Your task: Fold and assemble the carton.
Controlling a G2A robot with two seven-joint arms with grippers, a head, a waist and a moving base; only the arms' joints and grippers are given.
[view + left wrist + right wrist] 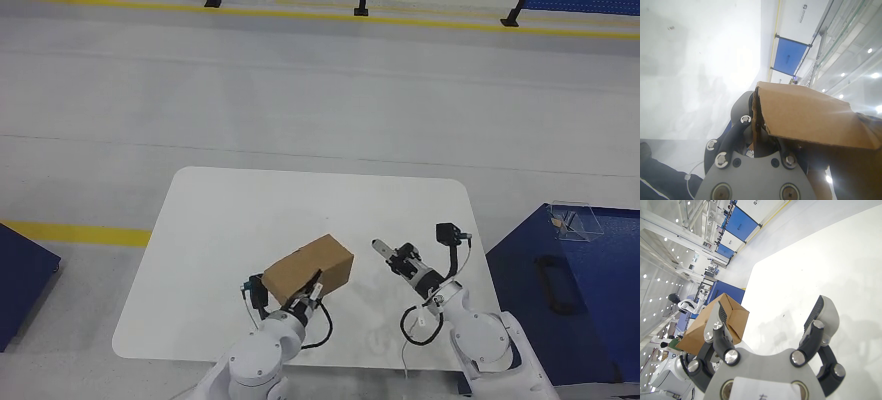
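Surrounding floor (300, 90): pale grey on every side of the table that lies under the carton. A yellow line (80, 235) runs across it, well to the left of the carton.
Table (300, 210): white with rounded corners. Its bare top stretches beyond the carton and to both sides of it.
Blue cabinet (570, 290): stands off the table, well to the right of the carton.
Left arm (262, 355): rises from the table's near edge to the carton's near end, with its wrist just under that end.
Right arm (480, 335): bent at the near right, with its forearm angled toward the carton's right end.
Carton (309, 270): brown and box-shaped, tilted over the near middle of the table. In the right wrist view, the end nearest the camera shows flaps folded inward.
Left gripper (755, 117): clamped on the carton's near wall. One grey finger (741, 108) lies outside the cardboard edge.
Right gripper (770, 308): just right of the carton and not touching it. Its fingers are spread wide with nothing between them.
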